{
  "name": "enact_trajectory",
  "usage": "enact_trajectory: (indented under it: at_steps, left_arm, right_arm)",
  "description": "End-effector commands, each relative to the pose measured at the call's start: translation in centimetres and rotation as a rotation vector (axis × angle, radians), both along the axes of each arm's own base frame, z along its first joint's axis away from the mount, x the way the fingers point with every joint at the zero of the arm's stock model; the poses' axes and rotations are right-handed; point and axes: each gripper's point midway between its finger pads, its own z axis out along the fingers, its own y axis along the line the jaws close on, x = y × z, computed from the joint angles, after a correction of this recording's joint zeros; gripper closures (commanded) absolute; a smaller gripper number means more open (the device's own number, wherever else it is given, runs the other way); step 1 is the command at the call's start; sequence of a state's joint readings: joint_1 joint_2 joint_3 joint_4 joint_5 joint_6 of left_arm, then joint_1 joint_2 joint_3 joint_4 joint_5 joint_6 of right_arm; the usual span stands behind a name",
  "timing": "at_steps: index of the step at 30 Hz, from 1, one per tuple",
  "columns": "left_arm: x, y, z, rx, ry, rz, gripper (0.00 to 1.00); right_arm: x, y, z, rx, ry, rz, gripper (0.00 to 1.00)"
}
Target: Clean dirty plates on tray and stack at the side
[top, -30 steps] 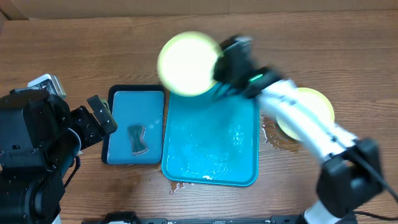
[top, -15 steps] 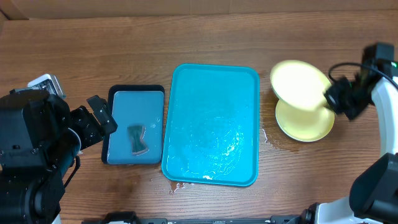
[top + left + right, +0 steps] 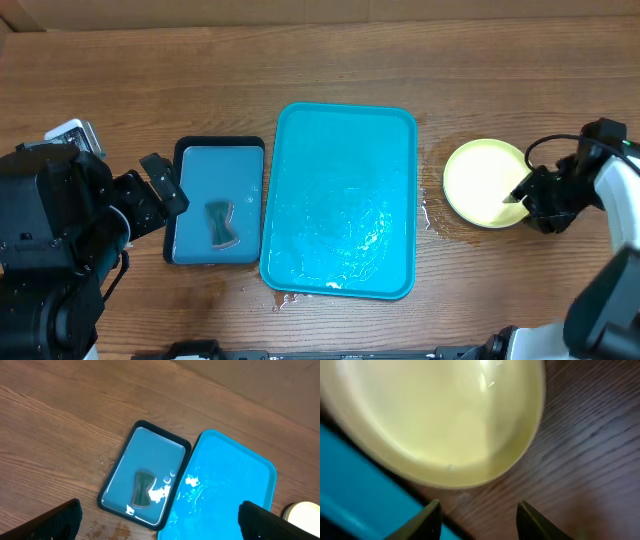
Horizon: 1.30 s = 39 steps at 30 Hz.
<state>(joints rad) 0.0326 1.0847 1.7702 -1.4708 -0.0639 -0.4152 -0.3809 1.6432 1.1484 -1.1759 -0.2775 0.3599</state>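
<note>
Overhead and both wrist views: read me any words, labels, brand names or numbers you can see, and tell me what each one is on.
None: no text can be read in any view.
The turquoise tray, the smaller dark-rimmed tray, the yellow-green plate and the wooden table show no print, label or number.

Plates partly hidden
The plates (image 3: 478, 180) are being covered at the right rim by the right gripper (image 3: 520, 195), their number being obscured.

Dark object (image 3: 222, 223) in small blue tray (image 3: 215, 168)
</note>
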Motion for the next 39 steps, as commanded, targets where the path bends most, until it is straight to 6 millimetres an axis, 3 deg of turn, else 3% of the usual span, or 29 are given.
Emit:
enact_trajectory:
  at_steps: [1,6,7,8,10,15,19,25,30,32,35,39]
  left_arm:
    - [0.0,0.3,0.6,0.020,-0.015,0.005,0.00]
    - [0.0,0.3,0.6,0.020,-0.015,0.005,0.00]
    - [0.0,0.3,0.6,0.020,-0.015,0.005,0.00]
    - [0.0,0.3,0.6,0.020,-0.015,0.005,0.00]
    - [0.0,0.3,0.6,0.020,-0.015,0.005,0.00]
    - [0.0,0.3,0.6,0.020,-0.015,0.005,0.00]
    - [0.0,0.3,0.6,0.020,-0.015,0.005,0.00]
    - [0.0,0.3,0.6,0.020,-0.015,0.005,0.00]
    - [0.0,0.3,0.6,0.020,-0.015,0.005,0.00]
    - [0.0,0.3,0.6,0.020,-0.015,0.005,0.00]
    - [0.0,0.3,0.6,0.020,-0.015,0.005,0.00]
    - [0.0,0.3,0.6,0.020,-0.015,0.005,0.00]
  right_arm:
    - [1.7,3.2,10.0,0.039,-0.377,0.213,0.49]
    - [-1.7,8.9,18.8,0.078,-0.699,0.415,0.42]
    - [-2.5,9.7,20.0,0.074,-0.750,0.440,0.29]
    - [-3.4,10.4,21.1,0.061,-0.798,0.464,0.00]
    - [-5.4,11.5,22.8,0.033,-0.880,0.507,0.00]
    - [-9.1,13.1,25.2,-0.010,-1.008,0.569,0.00]
    - [-10.4,13.6,25.3,-0.020,-1.025,0.591,0.00]
    - [-9.6,11.8,25.0,-0.163,-1.016,0.586,0.00]
    - [-8.5,12.8,28.6,-0.367,-1.355,0.782,0.00]
    - [-8.4,12.7,28.8,-0.439,-1.438,0.791,0.00]
    - [-8.5,12.4,26.7,-0.495,-1.503,0.780,0.00]
    - [-8.2,12.0,21.0,-0.516,-1.492,0.765,0.00]
